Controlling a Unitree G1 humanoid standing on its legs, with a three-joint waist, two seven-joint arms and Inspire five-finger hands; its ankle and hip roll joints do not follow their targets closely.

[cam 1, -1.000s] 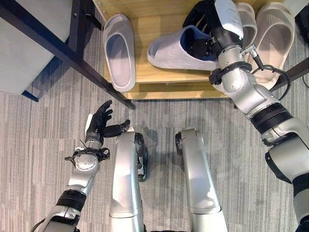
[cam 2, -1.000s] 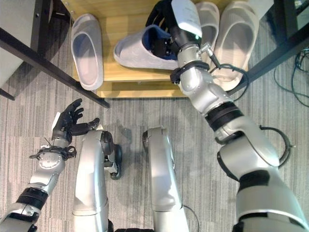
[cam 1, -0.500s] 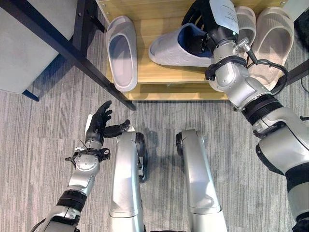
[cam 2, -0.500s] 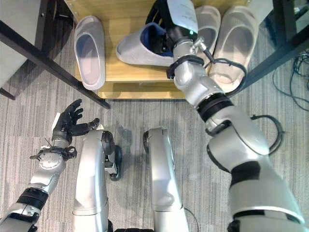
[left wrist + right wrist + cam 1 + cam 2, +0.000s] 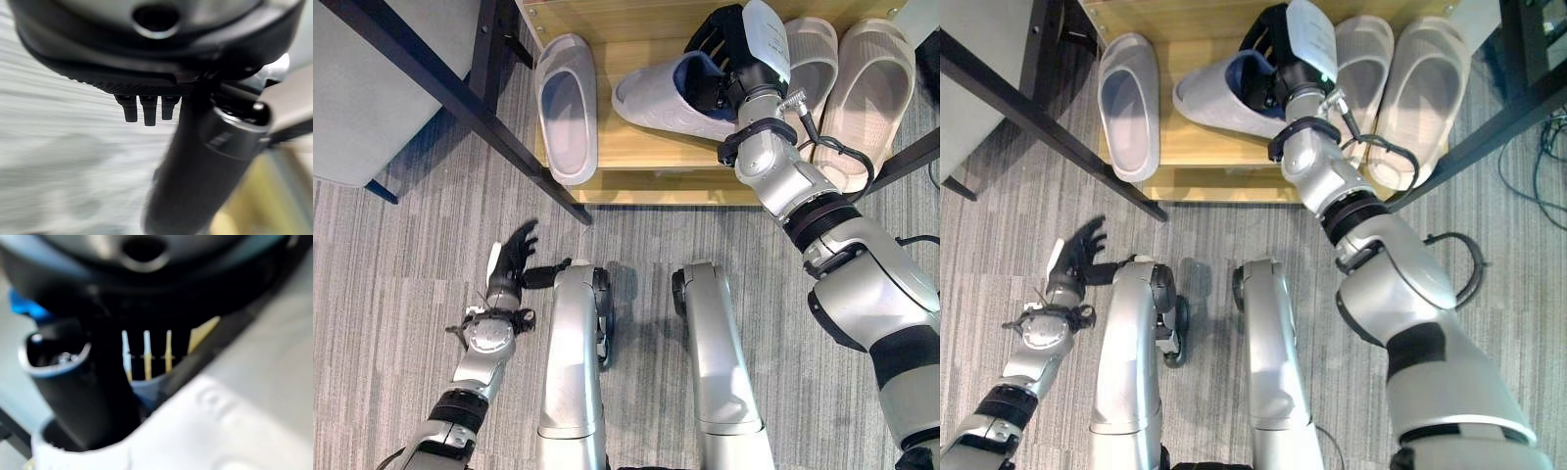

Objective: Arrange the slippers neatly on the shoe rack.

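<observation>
Up top, right hand (image 5: 724, 49) fingers clutch the sideways slipper (image 5: 671, 96) — beige pair (image 5: 842, 78) just beside.

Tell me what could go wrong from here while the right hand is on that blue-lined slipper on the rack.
The right hand grips the blue-lined slipper, which lies crosswise on the shoe rack. Turning it could knock the beige slippers close beside it, whose heels already overhang the front edge. The grey slipper also overhangs the edge, so a bump might tip it off. The left hand hangs open over the carpet.
</observation>
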